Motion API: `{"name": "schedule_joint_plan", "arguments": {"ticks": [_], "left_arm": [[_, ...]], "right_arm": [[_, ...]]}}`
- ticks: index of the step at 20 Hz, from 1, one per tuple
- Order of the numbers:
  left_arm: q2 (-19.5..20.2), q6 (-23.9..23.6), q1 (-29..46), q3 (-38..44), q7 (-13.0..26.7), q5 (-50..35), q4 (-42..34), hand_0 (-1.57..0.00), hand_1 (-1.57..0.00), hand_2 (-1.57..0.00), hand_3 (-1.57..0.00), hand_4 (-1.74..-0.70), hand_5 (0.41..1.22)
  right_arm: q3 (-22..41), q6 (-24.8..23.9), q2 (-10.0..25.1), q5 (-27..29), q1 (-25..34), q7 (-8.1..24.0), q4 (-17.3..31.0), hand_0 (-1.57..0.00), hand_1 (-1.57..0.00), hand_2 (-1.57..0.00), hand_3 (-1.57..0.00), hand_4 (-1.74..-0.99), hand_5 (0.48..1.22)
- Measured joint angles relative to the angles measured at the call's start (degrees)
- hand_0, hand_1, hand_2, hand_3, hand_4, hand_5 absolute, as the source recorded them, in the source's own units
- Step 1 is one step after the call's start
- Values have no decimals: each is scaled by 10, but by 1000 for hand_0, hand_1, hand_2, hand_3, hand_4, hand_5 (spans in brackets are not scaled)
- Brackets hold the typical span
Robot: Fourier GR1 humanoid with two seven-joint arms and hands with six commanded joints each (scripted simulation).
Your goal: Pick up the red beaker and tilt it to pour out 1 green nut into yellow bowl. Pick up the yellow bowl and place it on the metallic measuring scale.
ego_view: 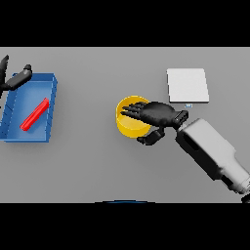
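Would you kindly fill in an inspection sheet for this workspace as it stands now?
Surface: grey table.
Job's things: yellow bowl mid-table; red beaker lying in blue tray at left; metallic scale behind-right of the bowl; green nut not visible.
Clutter: nothing seen.
Hands: right hand over the bowl's rim, fingers straight; left hand at the tray's far-left corner, holding nothing.
Cables: nothing seen.
Surroundings: nothing seen.

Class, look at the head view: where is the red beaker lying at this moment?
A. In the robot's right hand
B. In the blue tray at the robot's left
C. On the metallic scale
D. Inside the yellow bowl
B. The red beaker lies tilted on its side inside the blue tray, far from the yellow bowl, over which the right hand reaches with straight fingers.
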State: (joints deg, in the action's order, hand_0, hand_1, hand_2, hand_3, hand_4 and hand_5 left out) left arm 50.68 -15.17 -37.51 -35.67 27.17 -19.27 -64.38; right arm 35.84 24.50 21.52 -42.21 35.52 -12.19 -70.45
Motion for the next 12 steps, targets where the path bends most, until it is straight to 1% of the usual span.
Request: {"name": "schedule_joint_plan", "arguments": {"ticks": [2,4,5,6,7,8,9,11,12], "left_arm": [[-5,-6,-1,-3,5,3,-1,1,1,1,1,-795,723],[0,-4,-4,-3,12,4,-4,1,1,1,1,-790,727],[0,-4,-8,-4,13,5,-5,1,1,1,1,-791,728],[-2,-7,-8,-5,18,5,-9,1,1,1,1,-794,728],[1,-4,-5,-2,14,2,-7,1,1,1,1,-794,728],[2,-6,-4,-2,14,3,-9,1,1,1,1,-793,729],[1,-5,-3,-4,11,4,-9,1,1,1,1,-793,730],[1,-17,-3,-8,21,8,-22,1,1,1,1,-793,732],[6,-17,2,-8,23,9,-25,1,1,1,1,-796,730]], "right_arm": [[7,8,1,-4,9,-4,12,1,1,1,1,-1277,696],[11,13,-3,-3,1,-5,13,1,1,1,-1,-1281,702],[10,8,-4,-5,3,-4,24,1,1,0,-4,-1285,706],[10,7,-5,-5,9,-11,33,1,1,-4,-15,-1286,710],[13,3,-4,-7,6,-20,34,1,1,-9,-27,-1286,712],[18,-3,-14,-9,6,-20,38,1,1,-15,-42,-1289,721],[19,-8,-16,-11,9,-25,45,1,1,-27,-60,-1293,738],[14,-6,-22,-7,14,-15,52,1,-14,-84,-121,-1333,800],[14,-1,-25,-6,12,-8,54,-68,-69,-140,-178,-1365,838]]}}
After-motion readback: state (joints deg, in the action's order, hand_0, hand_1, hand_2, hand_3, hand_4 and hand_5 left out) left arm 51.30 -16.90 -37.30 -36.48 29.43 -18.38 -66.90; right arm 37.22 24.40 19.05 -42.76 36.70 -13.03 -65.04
